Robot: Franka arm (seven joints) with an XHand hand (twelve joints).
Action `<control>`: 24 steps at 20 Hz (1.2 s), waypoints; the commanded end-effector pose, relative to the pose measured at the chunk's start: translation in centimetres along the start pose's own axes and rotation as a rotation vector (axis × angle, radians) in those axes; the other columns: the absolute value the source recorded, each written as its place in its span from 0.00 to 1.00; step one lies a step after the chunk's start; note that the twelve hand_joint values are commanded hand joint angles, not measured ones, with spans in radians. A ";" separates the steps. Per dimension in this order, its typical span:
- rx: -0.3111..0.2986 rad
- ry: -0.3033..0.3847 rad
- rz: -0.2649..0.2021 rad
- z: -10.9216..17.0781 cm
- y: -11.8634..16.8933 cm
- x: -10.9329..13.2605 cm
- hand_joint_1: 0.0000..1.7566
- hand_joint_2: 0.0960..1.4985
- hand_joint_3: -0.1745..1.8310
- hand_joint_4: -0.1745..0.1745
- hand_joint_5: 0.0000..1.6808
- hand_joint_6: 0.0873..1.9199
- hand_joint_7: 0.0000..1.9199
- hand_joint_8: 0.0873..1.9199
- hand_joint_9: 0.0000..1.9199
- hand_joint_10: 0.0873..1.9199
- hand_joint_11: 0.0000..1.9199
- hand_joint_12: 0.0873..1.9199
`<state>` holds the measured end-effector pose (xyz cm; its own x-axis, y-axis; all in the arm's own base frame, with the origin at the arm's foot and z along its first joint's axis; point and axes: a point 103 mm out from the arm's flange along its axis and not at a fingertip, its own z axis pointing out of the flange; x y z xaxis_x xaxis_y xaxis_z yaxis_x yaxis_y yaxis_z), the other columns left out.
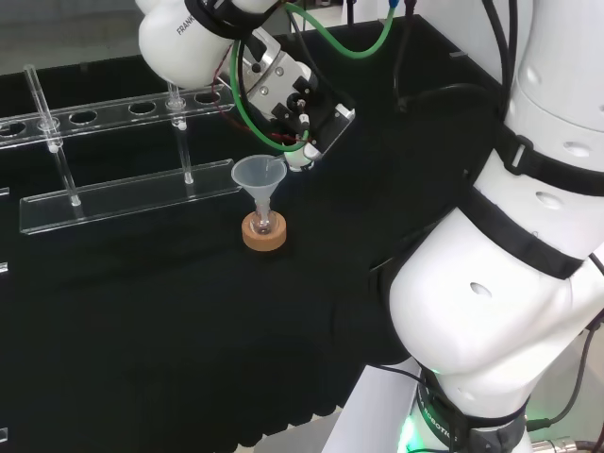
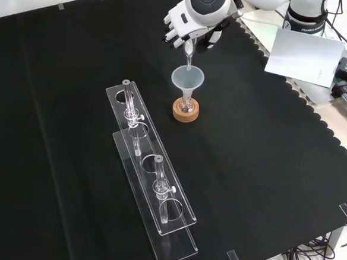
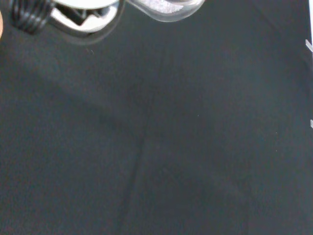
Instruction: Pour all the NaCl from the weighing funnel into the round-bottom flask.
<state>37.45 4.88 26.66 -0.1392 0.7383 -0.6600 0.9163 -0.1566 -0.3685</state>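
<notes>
While the hand (image 2: pixel 189 31) hangs above the far part of the black cloth (image 2: pixel 76 69), its fingers are curled around a slim clear piece, the weighing funnel (image 2: pixel 188 55), whose narrow end points almost straight down into a wide clear funnel (image 2: pixel 187 78). That steep tilt looks chosen so the salt slides out by its own weight; I cannot see any grains in the tube or falling. Funnel sits in the neck of a small round-bottom flask (image 2: pixel 186 105), which rests upright in a cork ring (image 2: pixel 186 113), the ring there to keep a round base from rolling. Head view: the funnel's cone (image 1: pixel 259 174) stands just below and beside the hand (image 1: pixel 302 109), stem running down into the flask (image 1: pixel 263 225) on its ring (image 1: pixel 264 236). Whether the tube's tip touches the cone's wall I cannot tell. A clear two-tier rack (image 2: pixel 149 176) with a few glass pieces lies well apart toward the near edge, out of the way. Judged stage: pouring under way or near its end. Risk: nudging the top-heavy funnel.
</notes>
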 end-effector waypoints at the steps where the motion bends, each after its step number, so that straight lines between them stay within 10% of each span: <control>1: 0.010 -0.037 0.002 -0.4 0.1 0.2 0.63 0.46 0.36 1.00 0.72 0.35 0.34 0.30 0.55 0.09 0.47 0.50; 24: 0.036 -0.131 0.009 -1.7 0.3 1.3 0.63 0.46 0.36 1.00 0.72 0.36 0.34 0.30 0.54 0.09 0.47 0.49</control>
<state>38.09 6.43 26.64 -0.1752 0.6657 -0.7254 0.9029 -0.1850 -0.3879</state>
